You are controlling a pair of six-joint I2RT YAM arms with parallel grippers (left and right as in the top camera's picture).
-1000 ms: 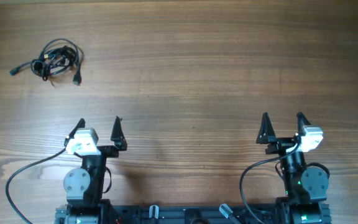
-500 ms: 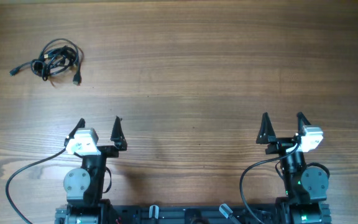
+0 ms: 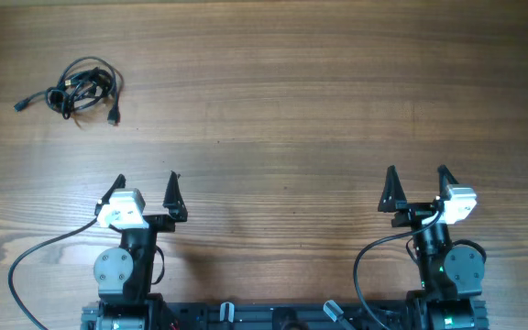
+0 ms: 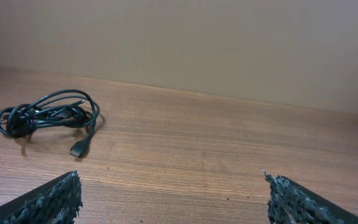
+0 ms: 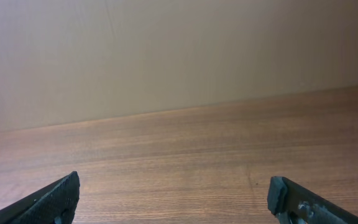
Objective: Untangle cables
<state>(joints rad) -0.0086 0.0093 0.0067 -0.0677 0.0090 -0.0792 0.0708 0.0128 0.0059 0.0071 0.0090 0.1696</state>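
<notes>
My left gripper (image 3: pixel 147 179) and right gripper (image 3: pixel 417 170) hang by the near edge of the worktop (image 3: pixel 291 101), jaws spread wide, holding nothing. Well apart from both, towards the far left corner, the cables (image 3: pixel 79 90) lie as one small knotted bundle of thin black cords. One plug end trails left and another points towards me. As I judge the risk, pinching the whole knot at once would tighten it or drag the light bundle across the wood. Reaching in from the right could also crowd my left gripper.
</notes>
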